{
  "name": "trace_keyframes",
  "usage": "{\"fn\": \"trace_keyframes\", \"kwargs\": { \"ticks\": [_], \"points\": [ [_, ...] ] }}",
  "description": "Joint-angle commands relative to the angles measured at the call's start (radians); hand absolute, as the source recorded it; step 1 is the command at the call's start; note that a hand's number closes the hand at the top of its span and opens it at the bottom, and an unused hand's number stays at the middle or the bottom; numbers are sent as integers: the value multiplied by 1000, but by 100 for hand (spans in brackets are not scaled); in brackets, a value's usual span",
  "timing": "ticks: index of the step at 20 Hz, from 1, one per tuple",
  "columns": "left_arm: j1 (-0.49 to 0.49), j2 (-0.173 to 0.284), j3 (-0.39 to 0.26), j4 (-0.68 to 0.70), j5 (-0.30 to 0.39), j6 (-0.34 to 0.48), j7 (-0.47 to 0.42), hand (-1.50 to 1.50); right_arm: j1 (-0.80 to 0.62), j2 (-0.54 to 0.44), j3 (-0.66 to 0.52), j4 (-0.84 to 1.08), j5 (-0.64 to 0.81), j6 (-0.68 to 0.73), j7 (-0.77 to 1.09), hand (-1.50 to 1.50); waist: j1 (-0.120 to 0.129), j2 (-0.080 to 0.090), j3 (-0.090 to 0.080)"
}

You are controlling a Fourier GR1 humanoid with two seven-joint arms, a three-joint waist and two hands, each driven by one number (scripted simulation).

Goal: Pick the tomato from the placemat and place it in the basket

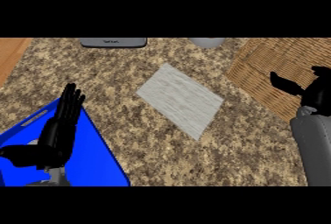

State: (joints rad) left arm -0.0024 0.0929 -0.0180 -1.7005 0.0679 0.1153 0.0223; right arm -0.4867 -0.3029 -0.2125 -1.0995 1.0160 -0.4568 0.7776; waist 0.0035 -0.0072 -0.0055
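Note:
The grey placemat [181,99] lies bare in the middle of the granite counter; no tomato shows on it or anywhere else in view. The woven wicker basket [262,72] sits at the right edge. My right hand [309,89] hovers over the basket's near part, thumb and fingers spread apart with nothing visible between them; the hand and forearm hide part of the basket's inside. My left hand [61,127] rests open at the lower left, fingers straight and pointing away from me.
A blue tray [97,162] lies under the left hand at the lower left corner. A flat grey object [113,42] and a rounded grey item [207,42] sit at the counter's far edge. A wooden surface [12,54] borders the counter at left.

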Motion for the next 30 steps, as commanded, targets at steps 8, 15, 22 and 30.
{"fn": "trace_keyframes", "kwargs": {
  "ticks": [8,15,22,30],
  "points": [
    [32,-18,-30,-54,-34,4,35,0,35,-22,-24,-65,-45,-175,-142,-150,-3,5,5],
    [4,-44,-54,-94,-78,53,97,0,91,-5,-7,-260,136,-189,34,-150,-8,3,5],
    [25,-32,-12,-35,-46,19,20,0,249,-13,-101,-551,150,-127,140,-150,-18,1,5],
    [-29,-17,19,-3,-27,0,40,0,480,-52,-184,-928,-70,14,74,-150,-16,4,5]
  ]
}}
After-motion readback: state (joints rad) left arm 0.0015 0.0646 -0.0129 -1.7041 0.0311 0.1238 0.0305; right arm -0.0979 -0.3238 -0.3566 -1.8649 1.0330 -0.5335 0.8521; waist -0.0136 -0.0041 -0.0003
